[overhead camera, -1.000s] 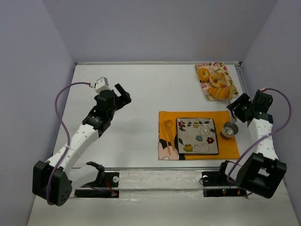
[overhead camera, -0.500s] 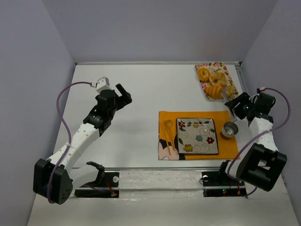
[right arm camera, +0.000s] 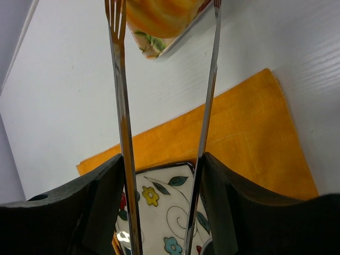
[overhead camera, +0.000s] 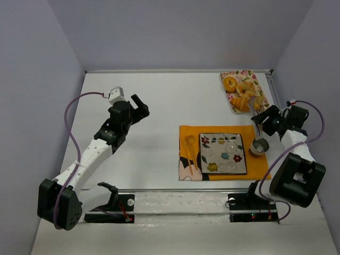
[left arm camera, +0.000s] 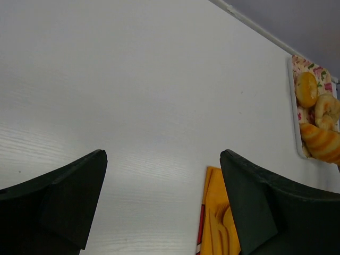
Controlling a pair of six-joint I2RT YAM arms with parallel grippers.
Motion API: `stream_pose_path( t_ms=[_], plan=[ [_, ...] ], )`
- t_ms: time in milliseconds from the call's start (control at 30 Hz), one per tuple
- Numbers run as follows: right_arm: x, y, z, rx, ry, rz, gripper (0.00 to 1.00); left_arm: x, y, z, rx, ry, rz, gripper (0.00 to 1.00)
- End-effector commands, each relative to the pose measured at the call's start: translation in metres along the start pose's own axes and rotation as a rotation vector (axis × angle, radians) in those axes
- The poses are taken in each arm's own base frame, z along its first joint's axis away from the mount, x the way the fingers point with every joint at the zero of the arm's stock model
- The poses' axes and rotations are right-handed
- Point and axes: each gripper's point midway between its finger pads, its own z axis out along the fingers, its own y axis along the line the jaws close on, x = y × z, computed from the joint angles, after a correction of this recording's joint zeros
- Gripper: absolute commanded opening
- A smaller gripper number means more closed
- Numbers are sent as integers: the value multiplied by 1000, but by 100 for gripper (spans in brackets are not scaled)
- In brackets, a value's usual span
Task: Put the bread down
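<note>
reaching far right, the right gripper (right arm camera: 162, 170) squeezes metal tongs (right arm camera: 121, 106) half-shut, tips straddling the croissant (right arm camera: 159, 15) on the floral tray (right arm camera: 150, 47) (contact unclear); an off-centre pinch could flick it away.

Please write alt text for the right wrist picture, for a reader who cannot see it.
The right claw holds metal tongs, whose open tips stand on either side of a croissant at the top. Below lie an orange cloth and a flowered plate.
</note>
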Motion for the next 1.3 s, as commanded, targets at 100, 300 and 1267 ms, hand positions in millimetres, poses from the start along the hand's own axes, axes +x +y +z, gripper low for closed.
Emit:
stream_pose_path(
  t_ms=[100,300,1267],
  plan=[
    [-3,15,-1,-105,-1,-58,58,-12,-9,0,40,-40,3,99],
    [-1,16,-1,-117,8,-68,43,-10,-10,2,42,-33,6,99],
    [-33,111,-95,-306,-201,-239,7,-13,-13,-3,57,-42,-12,99]
  ],
)
